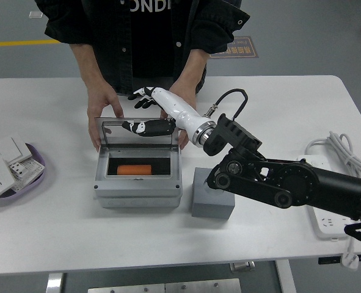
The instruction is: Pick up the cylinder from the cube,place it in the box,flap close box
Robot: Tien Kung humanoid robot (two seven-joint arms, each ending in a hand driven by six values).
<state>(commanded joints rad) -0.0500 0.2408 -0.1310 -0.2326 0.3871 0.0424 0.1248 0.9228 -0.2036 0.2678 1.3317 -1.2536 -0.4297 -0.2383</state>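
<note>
An orange cylinder [134,169] lies inside the grey box [137,190]. The box's clear lid [137,133] stands raised at the far side. My right hand [146,110] reaches over the lid's top edge, fingers spread behind it and thumb in front, holding nothing. A grey cube [212,193] stands bare to the right of the box, under my right forearm. A person's two hands [104,110] rest at the box's far corners, steadying it. My left arm is out of the picture.
A purple dish [38,168] holding white wall sockets sits at the left edge. A white power strip [317,183] with its coiled cable lies at the right. The person stands close against the table's far side.
</note>
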